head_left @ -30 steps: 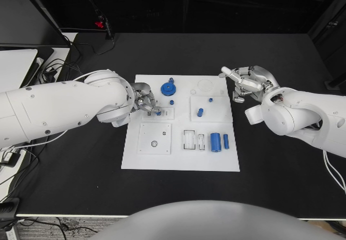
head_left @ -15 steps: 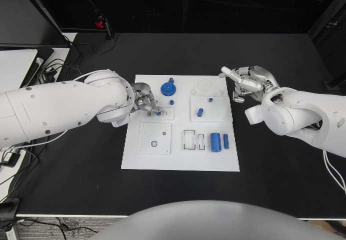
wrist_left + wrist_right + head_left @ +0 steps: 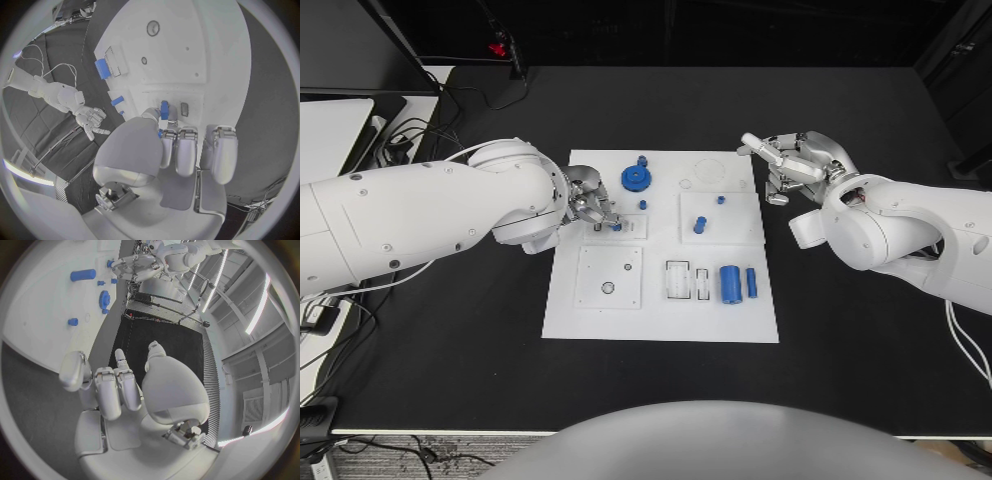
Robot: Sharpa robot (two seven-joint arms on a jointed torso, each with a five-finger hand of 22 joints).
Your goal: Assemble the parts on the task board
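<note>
The white task board (image 3: 661,310) lies mid-table. My left hand (image 3: 589,208) hovers over its left side. Thumb and a finger pinch a small blue peg (image 3: 164,109) at a small oblong plate (image 3: 615,229). A blue gear (image 3: 636,180) stands at the board's far edge, with a small blue stud (image 3: 643,205) in front of it. Two short blue pieces (image 3: 701,225) sit on the right-hand square plate. A thick blue cylinder (image 3: 730,284) and a thin one (image 3: 751,282) lie near the front right. My right hand (image 3: 790,165) hangs off the board's right edge, fingers apart, holding nothing.
A square plate with an oval hole (image 3: 609,278) and a clear slotted holder (image 3: 679,280) occupy the board's front half. Cables and a grey box (image 3: 336,130) lie at the table's far left. Bare black table (image 3: 661,400) surrounds the board.
</note>
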